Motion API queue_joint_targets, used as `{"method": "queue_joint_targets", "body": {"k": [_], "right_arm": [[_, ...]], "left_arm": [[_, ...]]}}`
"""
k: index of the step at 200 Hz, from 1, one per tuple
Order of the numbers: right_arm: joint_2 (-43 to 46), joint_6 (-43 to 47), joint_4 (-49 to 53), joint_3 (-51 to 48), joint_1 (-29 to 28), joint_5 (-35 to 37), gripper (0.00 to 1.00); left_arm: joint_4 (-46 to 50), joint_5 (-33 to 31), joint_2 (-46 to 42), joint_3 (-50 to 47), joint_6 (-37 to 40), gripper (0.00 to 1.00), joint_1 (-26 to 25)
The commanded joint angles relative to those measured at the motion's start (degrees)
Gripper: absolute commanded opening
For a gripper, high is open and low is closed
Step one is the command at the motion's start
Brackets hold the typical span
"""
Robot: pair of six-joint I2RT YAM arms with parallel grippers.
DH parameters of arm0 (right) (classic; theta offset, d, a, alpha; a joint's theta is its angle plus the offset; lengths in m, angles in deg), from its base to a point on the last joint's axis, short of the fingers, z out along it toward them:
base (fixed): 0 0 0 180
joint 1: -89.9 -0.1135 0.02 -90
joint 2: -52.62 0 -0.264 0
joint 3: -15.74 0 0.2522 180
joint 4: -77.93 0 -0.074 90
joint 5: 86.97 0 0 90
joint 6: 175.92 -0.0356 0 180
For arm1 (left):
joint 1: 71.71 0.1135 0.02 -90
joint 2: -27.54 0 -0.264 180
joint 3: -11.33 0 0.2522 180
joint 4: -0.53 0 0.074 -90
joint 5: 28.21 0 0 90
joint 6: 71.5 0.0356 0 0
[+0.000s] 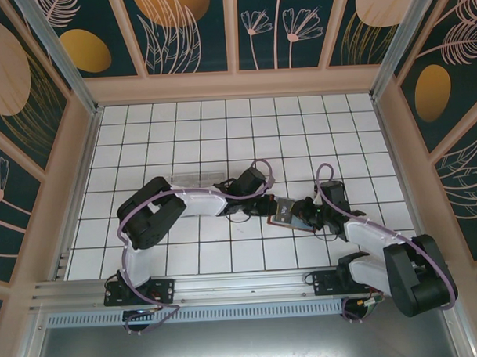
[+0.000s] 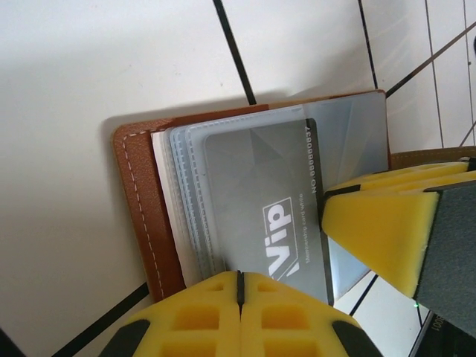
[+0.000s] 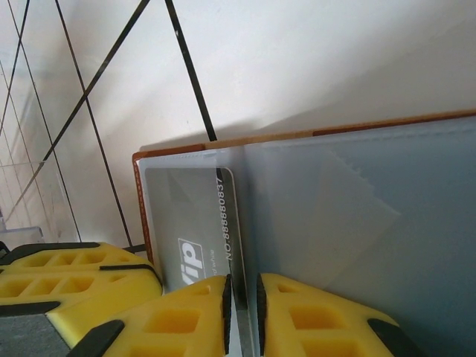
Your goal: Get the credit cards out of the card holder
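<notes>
On the white tiled table (image 1: 182,133), card holder (image 1: 282,213) lies open and flat, brown cover down, with the clear sleeves fanned up. Left gripper (image 1: 264,201) is at the holder's left end, right gripper (image 1: 305,212) at its right end, both touching or just over it.

Left wrist view: a grey VIP card (image 2: 260,201) sits on top of the sleeve stack, inside the holder's stitched brown edge (image 2: 145,216). The left claw's yellow pads (image 2: 193,320) are almost shut, with a thin dark slit between them, and the card's near edge runs right up to them. Can't tell if the card is actually nipped or just passes under.

Right wrist view: the right claw's pads (image 3: 297,320) are still closing, with a slit left between them and nothing caught in it yet. The VIP card lies just left of that slit.

A clear plastic box (image 1: 199,178) is left of the holder, beyond the left arm, apart from it.
</notes>
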Motion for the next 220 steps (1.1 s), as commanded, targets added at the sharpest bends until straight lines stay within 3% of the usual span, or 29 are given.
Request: {"method": "queue_joint_targets", "body": {"k": [1, 34, 79, 141, 220], "right_arm": [[-0.84, 0.48, -1.95, -0.59, -0.44, -1.65, 0.19], [-1.78, 0.28, -3.31, -0.52, -0.6, -2.42, 0.18], [-1.52, 0.17, -3.27, -0.65, -0.56, -2.5, 0.0], [4.39, 0.34, 0.26, -3.58, 2.22, -0.82, 0.0], [21.03, 2.29, 13.29, -4.25, 7.15, -0.15, 0.0]], "left_arm": [[1.51, 0.2, 1.44, -0.99, -0.55, 0.0, 0.26], [0.59, 1.04, 1.72, -1.69, -1.24, 0.0, 0.21], [0.44, 1.22, 1.8, -1.79, -1.42, 0.0, 0.21], [2.44, -1.07, 2.29, -1.46, -1.95, 0.0, 0.23], [2.11, -1.72, 1.76, -1.11, -2.74, 0.0, 0.23]]}}
